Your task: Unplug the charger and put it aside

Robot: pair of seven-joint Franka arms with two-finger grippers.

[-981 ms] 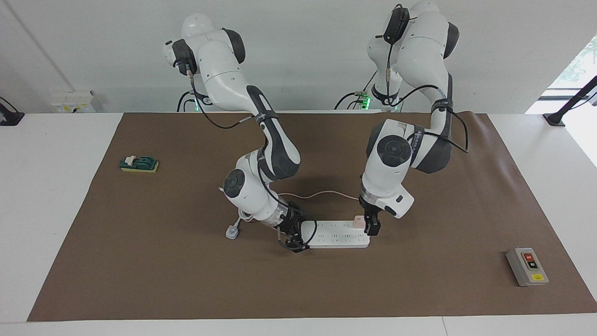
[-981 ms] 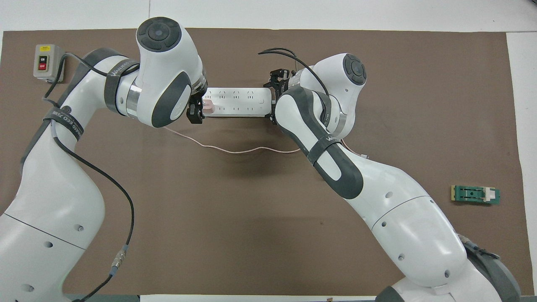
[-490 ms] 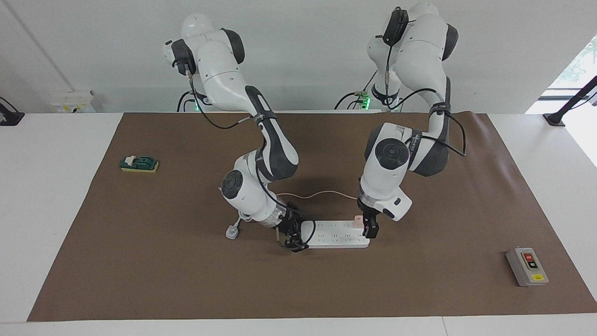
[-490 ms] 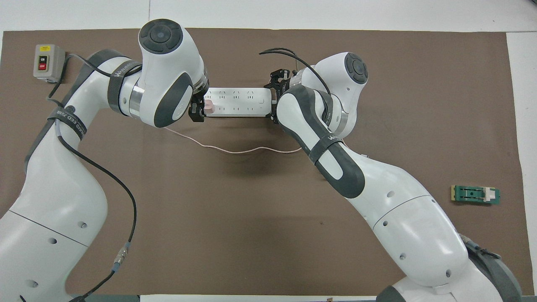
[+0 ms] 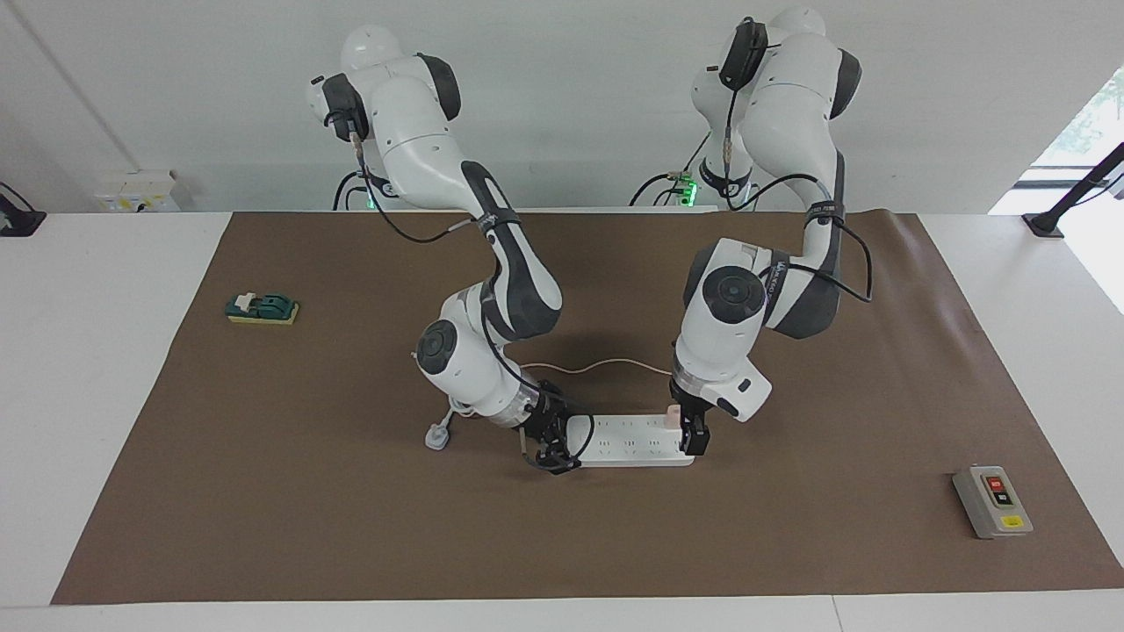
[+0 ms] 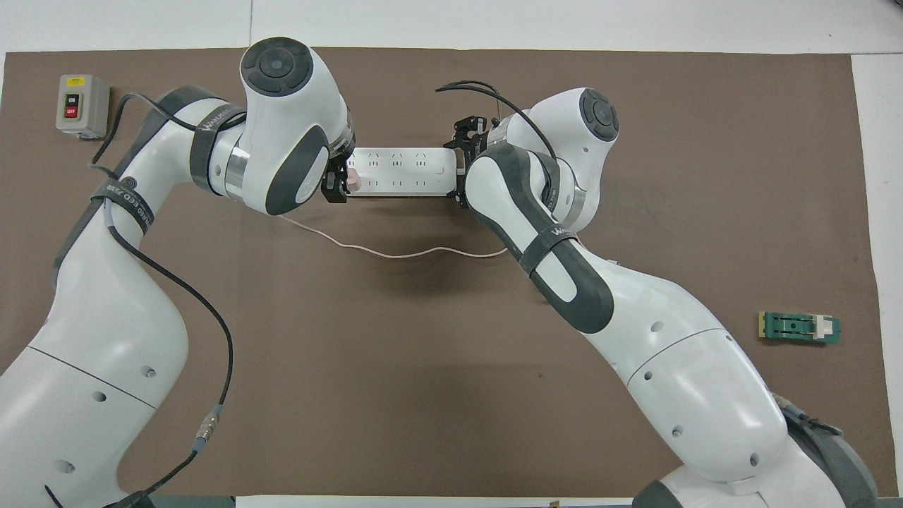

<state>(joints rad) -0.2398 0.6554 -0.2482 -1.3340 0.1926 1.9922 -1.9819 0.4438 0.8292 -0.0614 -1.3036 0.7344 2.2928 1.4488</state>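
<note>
The charger (image 5: 672, 413) (image 6: 353, 182), a small pale pink cube, sits plugged into the long white power strip (image 5: 628, 441) (image 6: 398, 171) at the end toward the left arm. Its thin pink cable (image 5: 597, 362) (image 6: 395, 254) trails over the mat on the robots' side of the strip. My left gripper (image 5: 689, 436) (image 6: 341, 179) is down at that end, open, with its fingers on either side of the charger; whether they touch it is hidden. At the strip's other end, my right gripper (image 5: 549, 446) (image 6: 462, 166) is shut across the strip's width.
A white three-pin plug (image 5: 436, 436) lies on the brown mat beside the right arm's wrist. A grey switch box (image 5: 992, 502) (image 6: 81, 106) stands toward the left arm's end. A green block (image 5: 262, 308) (image 6: 799, 328) lies toward the right arm's end.
My left gripper has slid a little along the strip's end, closer around the charger. The right arm, the strip and the charger have stayed put.
</note>
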